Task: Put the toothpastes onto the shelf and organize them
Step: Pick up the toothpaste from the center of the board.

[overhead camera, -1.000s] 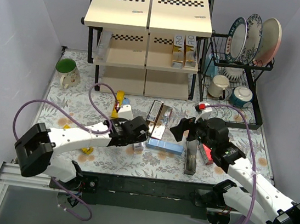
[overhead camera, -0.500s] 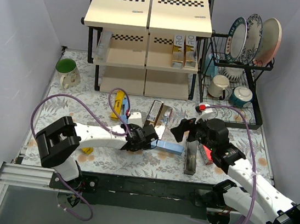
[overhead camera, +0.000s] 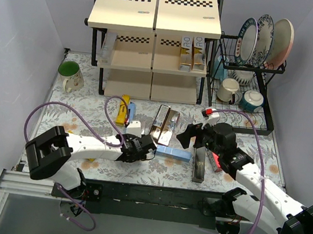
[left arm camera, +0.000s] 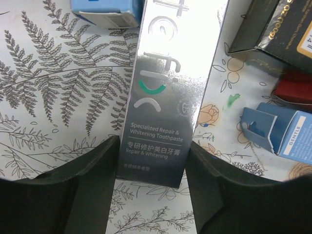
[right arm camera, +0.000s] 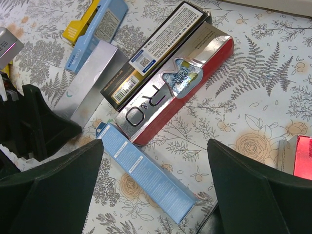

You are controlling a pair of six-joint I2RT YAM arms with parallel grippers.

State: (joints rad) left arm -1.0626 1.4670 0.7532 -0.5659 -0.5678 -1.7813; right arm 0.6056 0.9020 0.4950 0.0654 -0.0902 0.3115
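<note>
Several toothpastes lie loose on the floral table in front of the shelf (overhead camera: 156,13). My left gripper (overhead camera: 141,148) (left arm camera: 152,144) is closing on the near end of a silver-grey toothpaste carton (left arm camera: 170,87) (overhead camera: 134,128), one finger against each long side. My right gripper (overhead camera: 188,134) (right arm camera: 155,146) hangs open above a light-blue carton (right arm camera: 146,178) (overhead camera: 173,152), touching nothing. A red-and-silver carton (right arm camera: 175,92) and a black one (right arm camera: 156,48) lie side by side just beyond. Yellow and blue cartons (overhead camera: 124,108) lie further left. A few cartons (overhead camera: 191,52) stand on the shelf's middle tier.
A black wire dish rack (overhead camera: 248,77) with plates and mugs stands right of the shelf. A green mug (overhead camera: 68,74) sits at the far left. A dark carton (overhead camera: 199,164) and a red one (overhead camera: 215,160) lie under the right arm. Walls close in both sides.
The left gripper's jaws have narrowed onto the silver-grey carton, after the arm swung right and then eased back a little. The right arm has hardly moved.
</note>
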